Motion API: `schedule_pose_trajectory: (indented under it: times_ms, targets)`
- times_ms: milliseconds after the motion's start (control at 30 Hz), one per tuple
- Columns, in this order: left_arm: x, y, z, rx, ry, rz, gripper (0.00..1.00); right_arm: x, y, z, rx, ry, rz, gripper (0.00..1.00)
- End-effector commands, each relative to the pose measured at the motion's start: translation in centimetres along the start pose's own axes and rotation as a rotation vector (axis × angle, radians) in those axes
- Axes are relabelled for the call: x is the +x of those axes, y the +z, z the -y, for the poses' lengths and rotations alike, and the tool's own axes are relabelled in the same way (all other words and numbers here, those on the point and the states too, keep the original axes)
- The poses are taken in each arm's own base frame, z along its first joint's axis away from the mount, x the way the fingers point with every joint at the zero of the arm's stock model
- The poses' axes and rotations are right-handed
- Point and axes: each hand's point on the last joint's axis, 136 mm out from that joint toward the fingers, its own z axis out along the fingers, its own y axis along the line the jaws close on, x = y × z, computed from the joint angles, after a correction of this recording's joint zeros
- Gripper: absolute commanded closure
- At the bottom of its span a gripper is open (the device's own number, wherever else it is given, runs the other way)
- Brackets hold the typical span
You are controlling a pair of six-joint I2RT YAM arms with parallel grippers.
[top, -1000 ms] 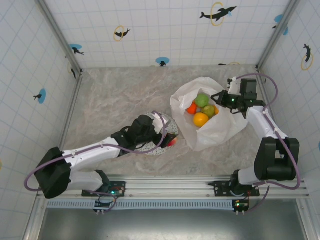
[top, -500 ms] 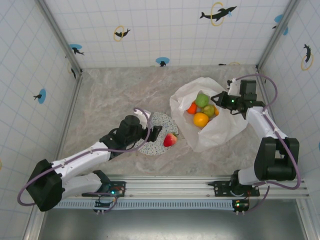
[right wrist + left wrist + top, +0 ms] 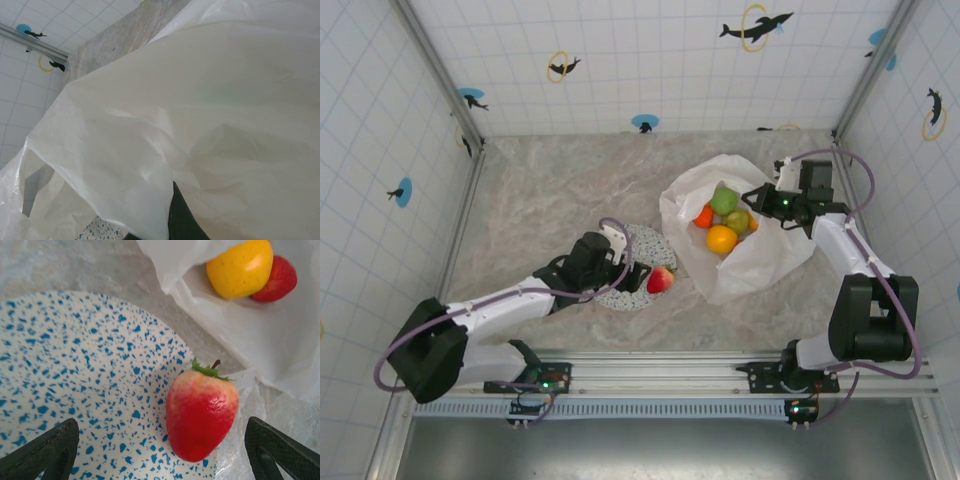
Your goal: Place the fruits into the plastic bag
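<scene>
Parted left fingers (image 3: 45, 455) flank strawberry (image 3: 200, 415); right fingers (image 3: 182, 220) seemingly pinch bag (image 3: 200, 125).

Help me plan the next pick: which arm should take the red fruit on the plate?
Left. Its open left gripper straddles the red fruit on the plate, while the right gripper is shut on the rim of the plastic bag, holding it open.

Bright, even light from overhead, with only soft, short shadows. Small glare patch on the red fruit (image 3: 200, 412), otherwise sharp. Washed out and softly focused across the plastic bag (image 3: 200, 125).
</scene>
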Motion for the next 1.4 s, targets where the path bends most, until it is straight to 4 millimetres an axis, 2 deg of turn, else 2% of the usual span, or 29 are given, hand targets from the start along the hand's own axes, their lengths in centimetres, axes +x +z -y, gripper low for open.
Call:
schedule_pose_trajectory:
  times_ms: [0,400,767,1000,1367]
  targets:
    - [-0.1,0.8,1.4,0.069,0.007,-0.012,0.12,0.2,0.2,0.2,-0.016,-0.007,-0.005,1.0]
    - [1.2,3.7,3.4,0.149,0.012,-0.087,0.05,0.3,0.2,0.4,-0.013,-0.002,-0.008,1.0]
    - [2.4,5.7,3.7,0.137,0.039,-0.149,0.02,0.4,0.3,0.5,-0.014,0.0,-0.011,1.0]
    - [2.7,6.8,4.2,0.151,0.033,-0.169,0.1,0.6,0.3,0.7,-0.012,0.003,-0.014,1.0]
    - [2.6,7.9,4.3,0.153,0.01,-0.178,0.3,0.6,0.3,0.7,-0.012,0.005,-0.015,1.0]
